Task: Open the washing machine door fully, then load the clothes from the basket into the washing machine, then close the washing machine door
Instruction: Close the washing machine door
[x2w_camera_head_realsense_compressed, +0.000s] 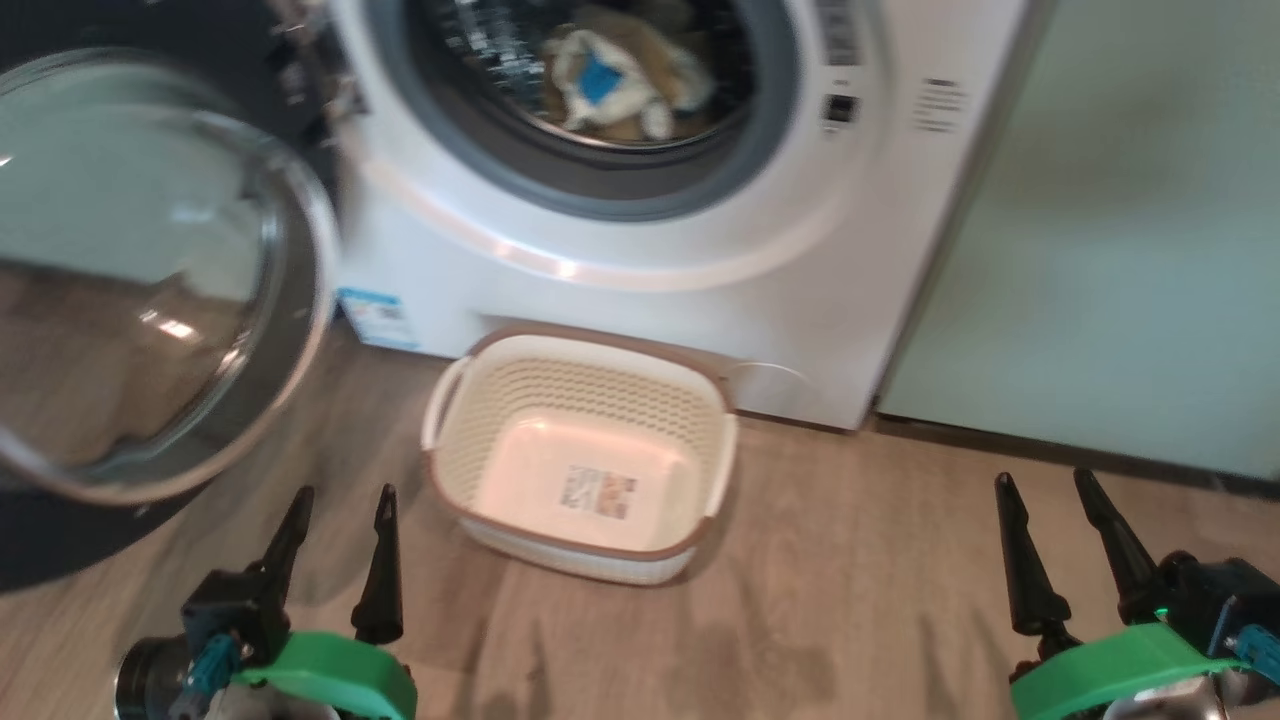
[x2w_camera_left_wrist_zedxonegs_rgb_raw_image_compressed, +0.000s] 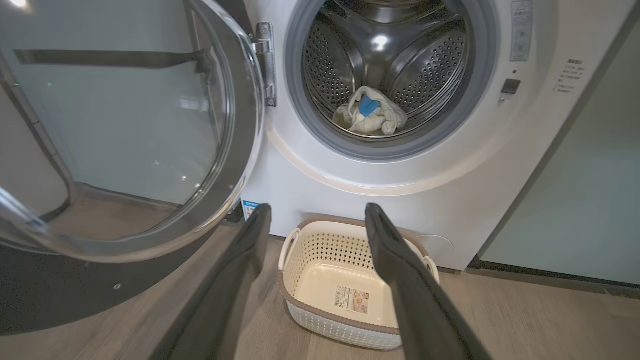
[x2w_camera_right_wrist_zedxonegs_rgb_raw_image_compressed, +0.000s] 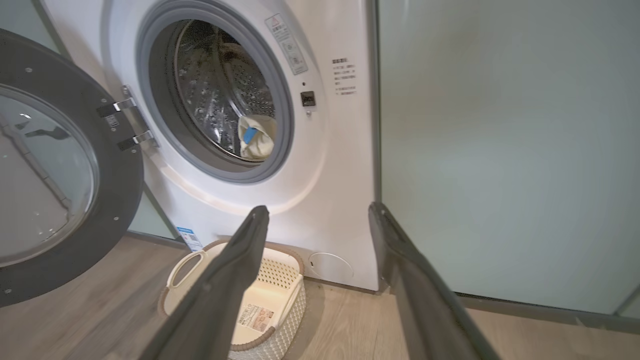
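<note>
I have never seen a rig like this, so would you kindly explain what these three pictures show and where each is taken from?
It is a wheeled robot with two arms. The head view looks down: the left gripper and right gripper show at the bottom, both open, holding nothing. The other two come from wrist cameras, looking along the dark fingers. The basket stands empty on the wooden floor. The clothes lie in the washing machine, whose door stands open.
</note>
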